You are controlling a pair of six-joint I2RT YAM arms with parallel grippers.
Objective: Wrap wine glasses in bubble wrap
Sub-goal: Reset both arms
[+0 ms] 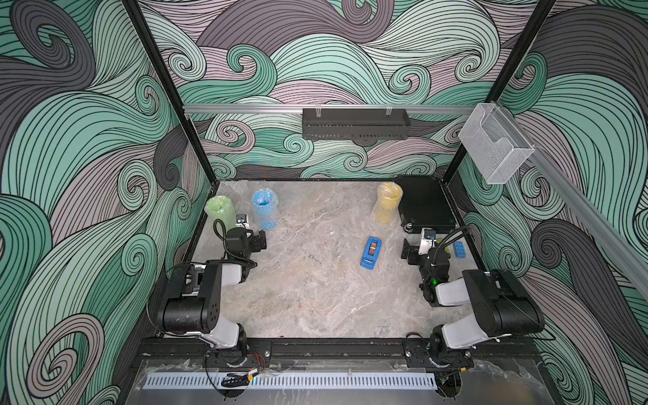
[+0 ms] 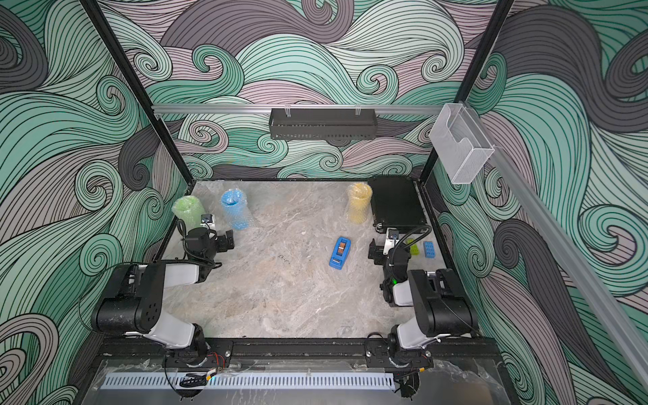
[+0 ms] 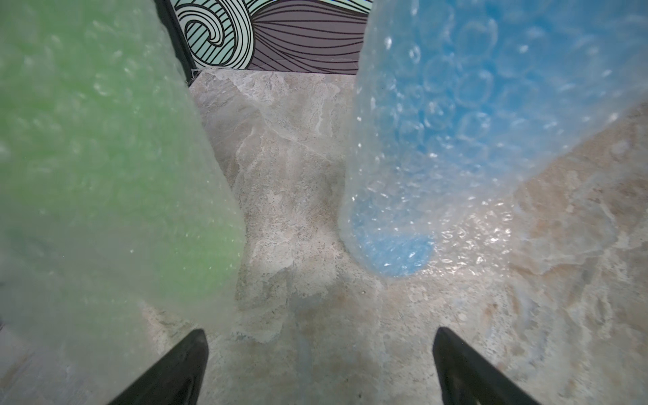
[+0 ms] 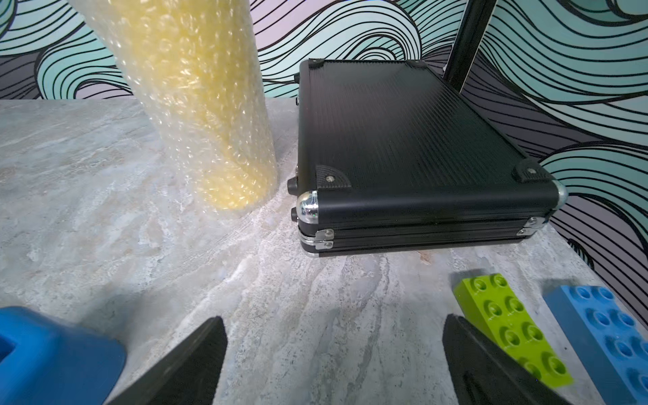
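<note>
On the table [image 1: 315,298], three wine glasses [image 1: 264,210] in bubble wrap [image 3: 473,231]

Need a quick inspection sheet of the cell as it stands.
Surface: marble-look tabletop, small dark specks near the middle.
Job's things: green goblet, blue goblet and yellow goblet upright at the rear, each in bubble wrap.
Clutter: tape dispenser, black case, green brick, blue brick.
Grippers: left gripper and right gripper open, empty.
Cables: black hose looped at each wrist; red wires at the left base.
Surroundings: wave-pattern walls, black rack, clear holder.
</note>
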